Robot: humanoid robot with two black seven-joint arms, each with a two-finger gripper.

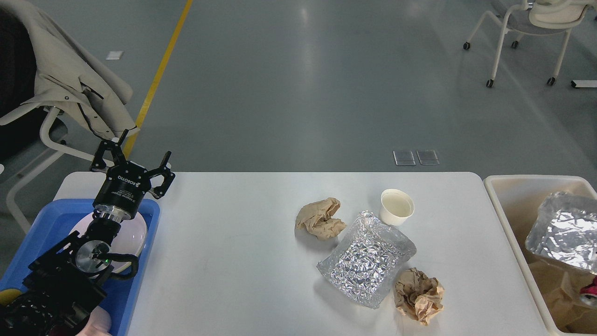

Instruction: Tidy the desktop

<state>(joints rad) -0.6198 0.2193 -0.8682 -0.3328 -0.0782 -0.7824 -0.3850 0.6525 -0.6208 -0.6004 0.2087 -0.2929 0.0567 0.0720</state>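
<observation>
The white desktop holds a crumpled brown paper ball, a white paper cup, a crinkled foil tray and a second brown paper ball. My left gripper is open and empty. It is raised over the far edge of the blue tray at the table's left end, far from the litter. My right gripper is out of view. A second foil piece is in the air over the cream bin on the right, above brown paper.
A white plate lies in the blue tray under my left arm. A small red thing shows at the bin's right edge. Chairs stand on the floor at far left and far right.
</observation>
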